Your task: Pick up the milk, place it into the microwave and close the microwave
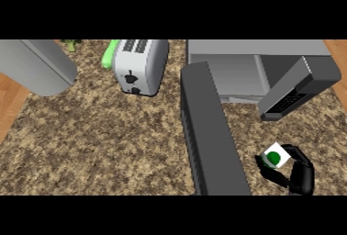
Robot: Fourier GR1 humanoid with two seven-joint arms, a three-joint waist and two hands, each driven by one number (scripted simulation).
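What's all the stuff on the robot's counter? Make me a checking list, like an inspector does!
Surface: speckled brown counter.
Job's things: milk, a small white carton with a green dot, in the right hand, right of the open door; microwave at the back right, its door swung wide open toward the robot.
Clutter: toaster at the back; green thing beside it, partly hidden; grey rounded object at the back left.
Hands: right hand, fingers curled round the milk; left hand not in view.
Cables: nothing seen.
Surroundings: wooden floor beyond the counter's sides.
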